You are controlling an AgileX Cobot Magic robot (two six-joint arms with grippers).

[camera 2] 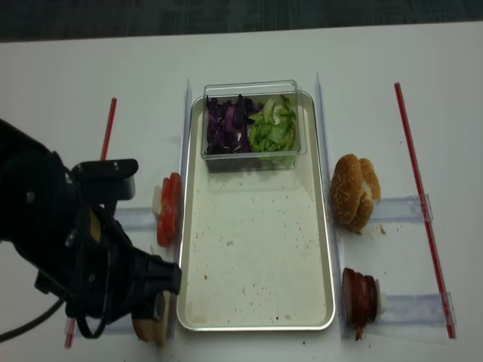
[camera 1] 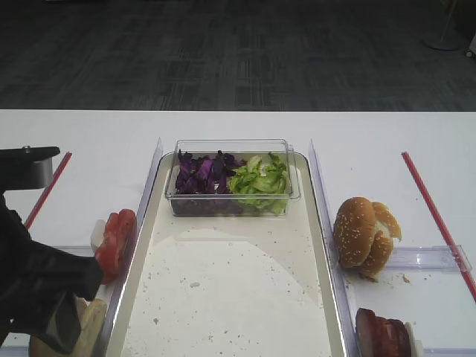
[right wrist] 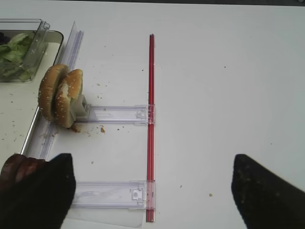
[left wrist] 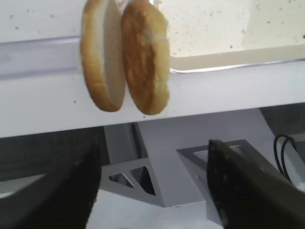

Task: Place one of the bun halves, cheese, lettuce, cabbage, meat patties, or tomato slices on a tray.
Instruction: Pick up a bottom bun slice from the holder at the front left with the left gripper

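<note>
At the far left the black left gripper (left wrist: 152, 186) hangs over the pale, flat, tan-crusted bun halves (left wrist: 125, 55), its two dark fingers (left wrist: 243, 183) spread wide with nothing between them. In the left wrist view the pair stands on edge just beyond the fingertips, cream cut face toward the left, leaning together beside the tray's rim. Their flat faces run roughly in line with the fingers, so the jaws look set to straddle the discs across their thickness. In the realsense high view the bun halves (camera 2: 153, 320) show only as a tan edge under the arm.

Just behind them stands the row of bright red tomato slices (camera 1: 117, 242), also on edge, against the large shallow silvery metal tray (camera 1: 327, 245). The tray's speckled floor is bare apart from a clear plastic tub (camera 1: 232, 178) with dark purple shredded cabbage (camera 1: 202, 172) and light green chopped lettuce (camera 1: 260, 178).

On the right side sit domed sesame-seeded buns (camera 1: 363, 236) and reddish-brown meat patties (camera 1: 383, 335). The right gripper (right wrist: 152, 191) hovers near them, fingers wide apart and empty.

The left arm is plainly nearer the bun halves.
</note>
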